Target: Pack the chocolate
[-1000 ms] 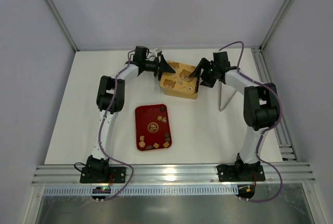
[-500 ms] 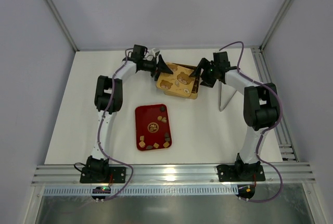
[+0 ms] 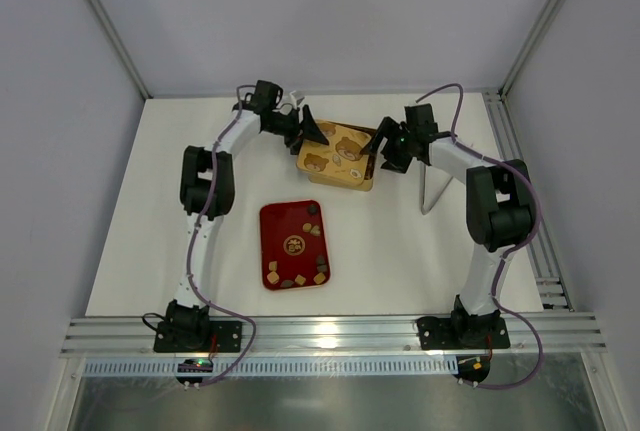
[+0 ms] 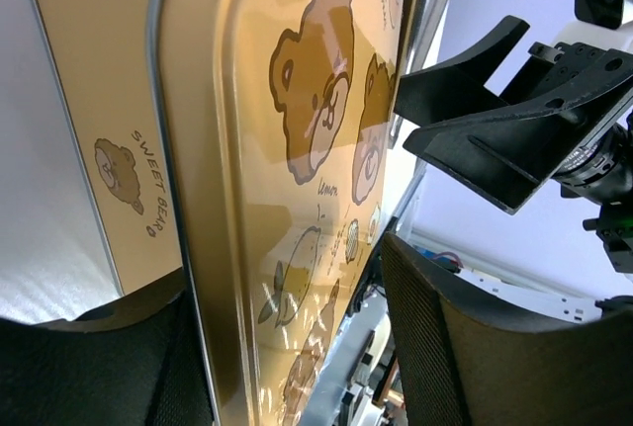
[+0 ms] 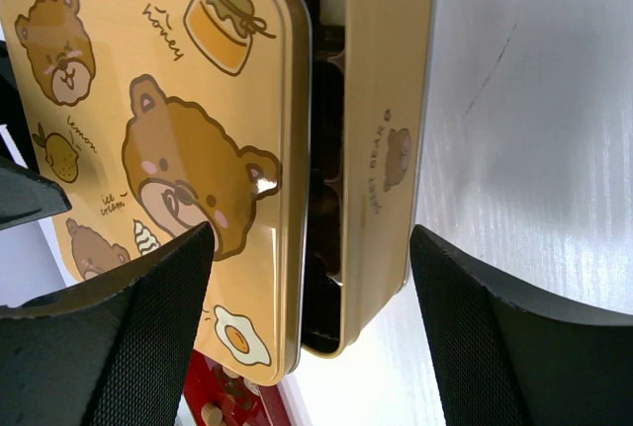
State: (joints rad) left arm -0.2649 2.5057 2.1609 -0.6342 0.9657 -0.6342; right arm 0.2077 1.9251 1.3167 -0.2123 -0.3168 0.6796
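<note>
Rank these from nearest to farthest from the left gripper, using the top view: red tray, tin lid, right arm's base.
1. tin lid, far centre, right at the left gripper.
2. red tray, mid-table, toward the bases.
3. right arm's base, near edge, right side.

Robot arms (image 3: pixel 200 241): two
Grippers: two, the left gripper (image 3: pixel 318 131) and the right gripper (image 3: pixel 376 151)
Gold tin (image 3: pixel 345 183): one
Bear lid (image 3: pixel 335 146): one
Red tray (image 3: pixel 278 226): one
Chocolate pieces (image 3: pixel 320 264) on the tray: about eight

Chocolate (image 3: pixel 318 278) on tray (image 3: pixel 280 226), tin (image 3: pixel 337 154) behind
</note>
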